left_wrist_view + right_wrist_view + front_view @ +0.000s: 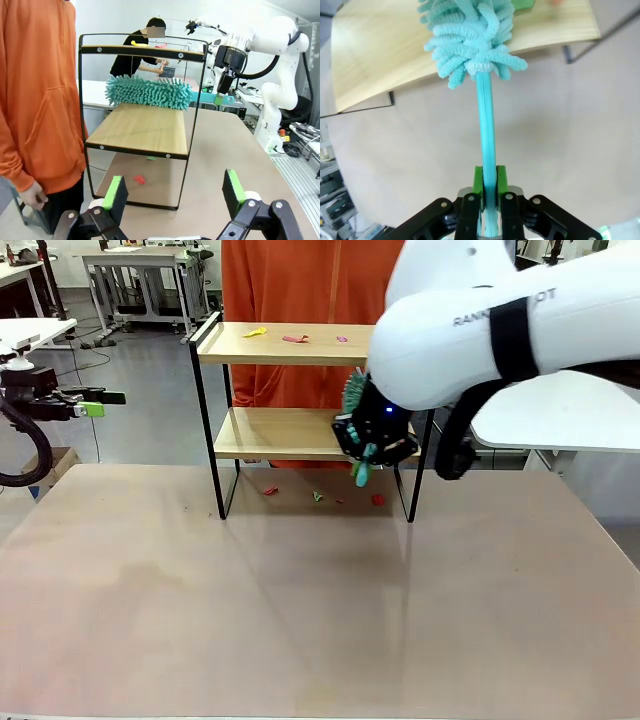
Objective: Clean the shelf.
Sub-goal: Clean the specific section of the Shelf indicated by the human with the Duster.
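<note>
Front view: the shelf (pixel 285 344) stands upper middle on the table (pixel 320 620), with a person (pixel 300 280) in orange behind it. The right gripper (pixel 368 445) is at the right end of the lower board, clamped on a teal duster (pixel 352 396). Scraps (pixel 295 338) lie on the top board, and more lie on the table under the shelf. The left gripper (pixel 98 403) is at the left edge, well apart from the shelf, and holds nothing.

Left wrist view: the left gripper's pads (pixel 116 192) stand wide apart along the bottom edge, with nothing between them. The shelf fills the middle. The duster's head lies along the far edge of the lower board. At upper right, the right gripper grips the handle just outside the frame. The person's hand (pixel 32 196) hangs at lower left, loosely curled.

Right wrist view: at bottom middle the jaws are shut tight on the handle (pixel 486 130). It runs up to the head at the top, at the board's edge.
</note>
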Action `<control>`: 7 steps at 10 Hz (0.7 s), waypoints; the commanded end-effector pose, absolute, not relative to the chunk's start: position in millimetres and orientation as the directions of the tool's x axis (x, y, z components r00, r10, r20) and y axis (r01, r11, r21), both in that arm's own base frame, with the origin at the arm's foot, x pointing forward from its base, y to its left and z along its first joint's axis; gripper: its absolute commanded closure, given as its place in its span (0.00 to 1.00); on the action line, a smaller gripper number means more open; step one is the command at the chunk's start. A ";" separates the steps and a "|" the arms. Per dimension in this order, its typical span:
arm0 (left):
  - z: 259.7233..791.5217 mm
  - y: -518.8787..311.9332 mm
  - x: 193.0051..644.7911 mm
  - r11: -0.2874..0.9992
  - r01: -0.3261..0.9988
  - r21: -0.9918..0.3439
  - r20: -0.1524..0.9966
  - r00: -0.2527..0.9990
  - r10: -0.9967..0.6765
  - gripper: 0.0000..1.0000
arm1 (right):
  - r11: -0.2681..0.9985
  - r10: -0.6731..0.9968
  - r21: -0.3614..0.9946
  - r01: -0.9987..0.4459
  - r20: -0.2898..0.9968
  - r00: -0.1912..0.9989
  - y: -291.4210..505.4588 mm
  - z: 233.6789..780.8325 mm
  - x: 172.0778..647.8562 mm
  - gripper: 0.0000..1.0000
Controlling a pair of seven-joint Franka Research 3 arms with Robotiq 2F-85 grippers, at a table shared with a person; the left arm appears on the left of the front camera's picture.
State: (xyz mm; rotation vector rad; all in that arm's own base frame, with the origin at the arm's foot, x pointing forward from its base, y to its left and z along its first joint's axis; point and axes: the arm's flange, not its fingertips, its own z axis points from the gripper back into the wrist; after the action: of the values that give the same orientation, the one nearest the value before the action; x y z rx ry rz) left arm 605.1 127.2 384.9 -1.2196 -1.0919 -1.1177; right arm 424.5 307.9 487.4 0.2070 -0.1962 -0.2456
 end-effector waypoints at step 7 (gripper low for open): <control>385.3 128.0 603.6 0.020 0.993 -0.112 0.992 0.113 -0.050 0.00 | 0.941 -0.327 0.150 0.303 0.175 0.929 245.0 499.6 408.8 0.87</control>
State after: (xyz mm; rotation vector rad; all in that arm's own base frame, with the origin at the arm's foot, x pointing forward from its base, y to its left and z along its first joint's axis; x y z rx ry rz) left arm 605.2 127.1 385.0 -1.2195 -1.0919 -1.1180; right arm 401.0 245.3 507.1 0.1145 -0.2260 -0.3079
